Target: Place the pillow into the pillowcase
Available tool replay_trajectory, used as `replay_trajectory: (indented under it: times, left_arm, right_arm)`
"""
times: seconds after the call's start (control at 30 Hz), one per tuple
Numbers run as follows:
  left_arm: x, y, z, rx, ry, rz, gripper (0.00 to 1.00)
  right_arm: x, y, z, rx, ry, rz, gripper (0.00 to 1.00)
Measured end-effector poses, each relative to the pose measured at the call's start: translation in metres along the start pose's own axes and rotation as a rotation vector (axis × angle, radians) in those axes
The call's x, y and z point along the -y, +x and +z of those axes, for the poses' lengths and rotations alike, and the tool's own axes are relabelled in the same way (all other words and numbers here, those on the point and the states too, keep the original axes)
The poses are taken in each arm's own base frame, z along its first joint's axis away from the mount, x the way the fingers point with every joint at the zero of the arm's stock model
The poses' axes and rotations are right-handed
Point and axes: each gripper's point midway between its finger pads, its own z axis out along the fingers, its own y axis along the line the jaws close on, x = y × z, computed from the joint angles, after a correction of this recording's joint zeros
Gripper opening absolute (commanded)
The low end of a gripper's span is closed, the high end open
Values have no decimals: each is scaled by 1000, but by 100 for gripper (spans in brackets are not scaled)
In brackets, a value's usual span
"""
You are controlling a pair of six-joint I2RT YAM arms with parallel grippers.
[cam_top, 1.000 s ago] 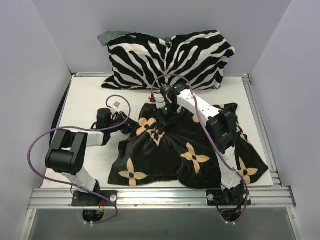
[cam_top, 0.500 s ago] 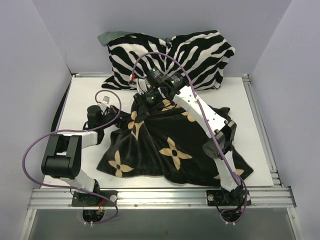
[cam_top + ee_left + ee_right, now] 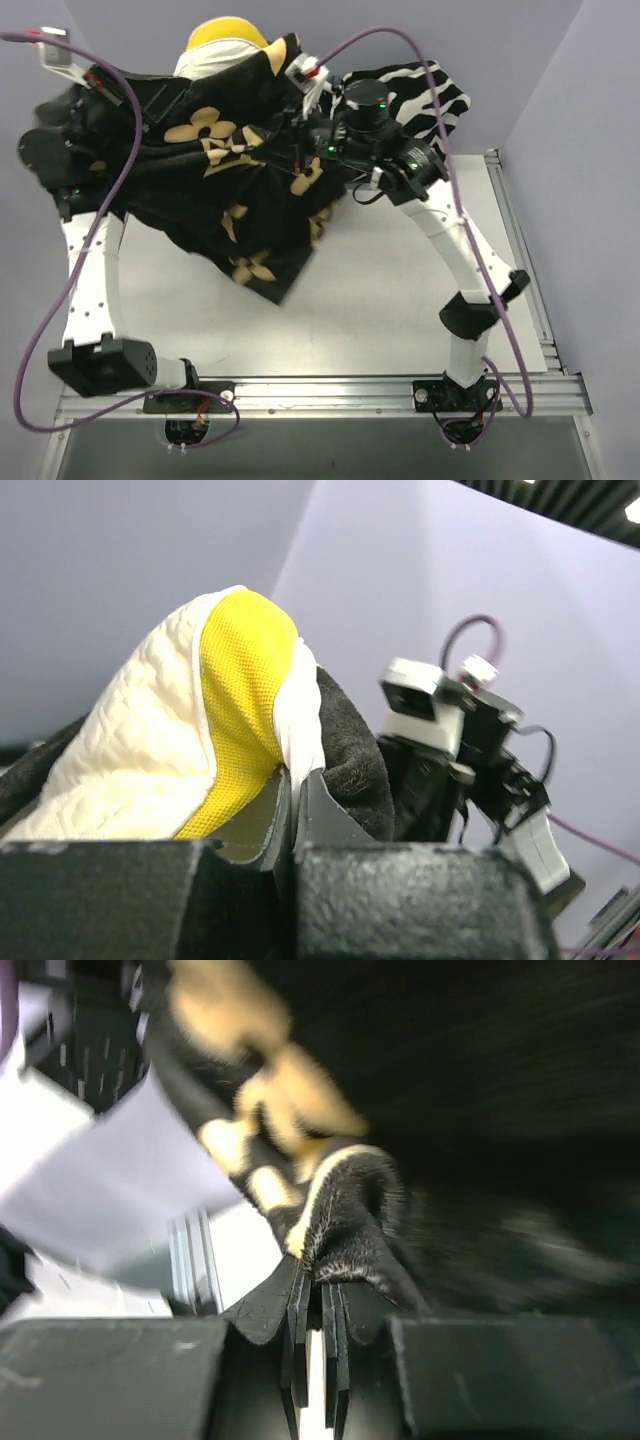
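Observation:
Both arms hold the black pillowcase [image 3: 240,190] with its tan flowers high above the table. The pillow [image 3: 226,42] is inside it, and a cream and yellow corner sticks out at the top. In the left wrist view my left gripper [image 3: 291,782] is shut on the pillow's [image 3: 150,750] white edge, with the pillowcase's rim [image 3: 350,750] right beside the fingers. In the top view the left gripper [image 3: 115,98] is buried in fabric. My right gripper [image 3: 320,1272] is shut on a folded edge of the pillowcase [image 3: 480,1110]. It also shows in the top view [image 3: 305,140].
The zebra-striped cushion [image 3: 435,100] leans on the back wall behind the right arm. The white table [image 3: 380,300] lies below the hanging case, with metal rails along its front and right edges. Purple cables loop from both wrists.
Both arms have risen from the table to well above it, lifting the pillowcase with the pillow inside. The case now hangs in the air, and the pillow's yellow corner has come into view.

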Motion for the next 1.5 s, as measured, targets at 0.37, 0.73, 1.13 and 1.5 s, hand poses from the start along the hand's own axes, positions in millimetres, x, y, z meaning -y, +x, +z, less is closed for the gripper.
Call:
replay_trajectory:
  times: [0.37, 0.73, 1.13, 1.5]
  left_arm:
    - [136, 139, 36, -205, 180, 48, 0]
    - [-3, 555, 24, -1069, -138, -211, 24]
    - [-55, 401, 97, -711, -9, -191, 91]
    - [-231, 401, 71, -832, -354, 260, 97]
  right_arm:
    - [87, 62, -146, -9, 305, 496, 0]
    - [195, 332, -324, -468, 675, 1317, 0]
    - [216, 392, -419, -739, 837, 1280, 0]
    - [267, 439, -425, -968, 793, 1196, 7]
